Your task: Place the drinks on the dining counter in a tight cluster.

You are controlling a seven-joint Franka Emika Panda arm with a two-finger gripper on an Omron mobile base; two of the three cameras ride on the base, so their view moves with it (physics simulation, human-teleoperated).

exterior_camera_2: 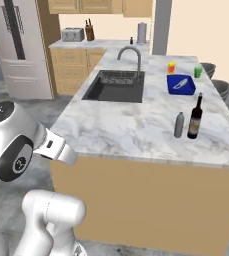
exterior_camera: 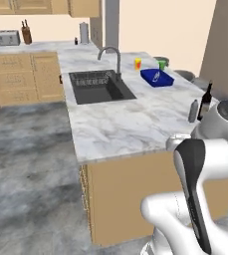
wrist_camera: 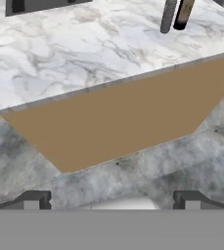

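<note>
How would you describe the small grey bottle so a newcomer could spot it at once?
Start at the marble dining counter with the black sink. Near its right edge two bottles stand side by side. The small grey bottle is the shorter, plain one, left of the tall dark wine bottle with its pale label.

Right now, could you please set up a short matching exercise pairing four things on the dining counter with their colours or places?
Things:
1. wine bottle
2. small grey bottle
3. sink
4. blue tray

Descriptions:
A. black basin set into the marble, under the curved faucet
B. lies flat just in front of the yellow cup and the green cup
C. tall and dark with a pale label
D. short, standing upright just beside the tall bottle

Pairs: 1-C, 2-D, 3-A, 4-B
</note>
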